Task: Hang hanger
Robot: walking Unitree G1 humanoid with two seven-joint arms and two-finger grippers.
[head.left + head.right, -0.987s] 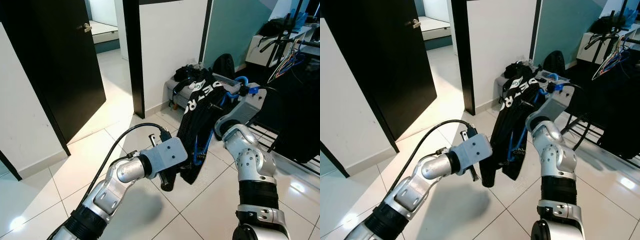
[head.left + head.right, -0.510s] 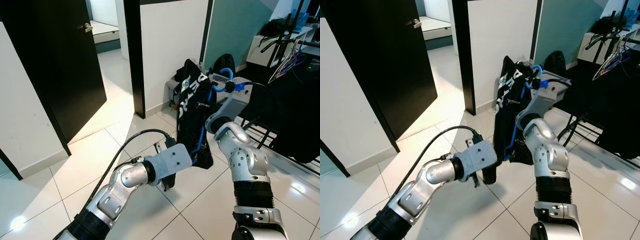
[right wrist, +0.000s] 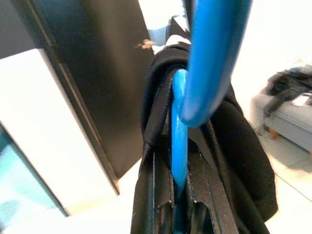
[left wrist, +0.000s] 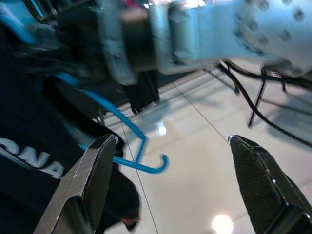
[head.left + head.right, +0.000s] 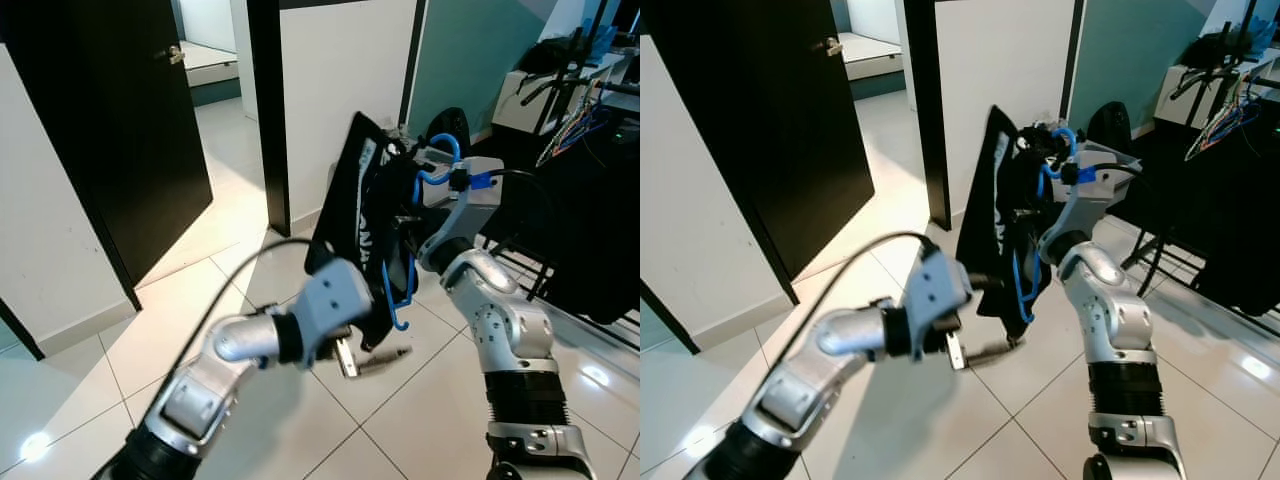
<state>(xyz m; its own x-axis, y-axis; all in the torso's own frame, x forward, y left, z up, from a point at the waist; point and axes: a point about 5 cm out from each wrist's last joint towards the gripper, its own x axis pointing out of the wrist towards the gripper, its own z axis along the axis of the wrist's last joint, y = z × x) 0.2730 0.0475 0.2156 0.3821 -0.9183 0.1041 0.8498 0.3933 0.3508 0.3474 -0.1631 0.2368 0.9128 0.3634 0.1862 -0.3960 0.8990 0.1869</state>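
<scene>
A blue hanger (image 5: 402, 300) carrying a black garment (image 5: 356, 225) with white lettering hangs in mid-air ahead of me. My right gripper (image 5: 432, 172) holds it up at chest height; in the right wrist view its black fingers (image 3: 162, 210) are shut on the blue hanger (image 3: 179, 146), with dark cloth draped over both sides. My left gripper (image 5: 368, 360) sits low, just under the garment's hem, above the floor tiles. It is open: in the left wrist view its fingers (image 4: 90, 183) stand wide apart, and a blue hook (image 4: 145, 165) of the hanger lies between them.
A black door (image 5: 120, 130) stands open on the left beside a white wall section (image 5: 340, 90). To the right is a clothes rack (image 5: 585, 95) with several hangers and a dark hanging garment (image 5: 600, 220). Glossy white floor tiles (image 5: 250, 260) lie ahead.
The right arm swung the hanger and garment up and to the left, so the garment now hangs edge-on. The left arm rose, its gripper now under the hem by the lower blue hook.
</scene>
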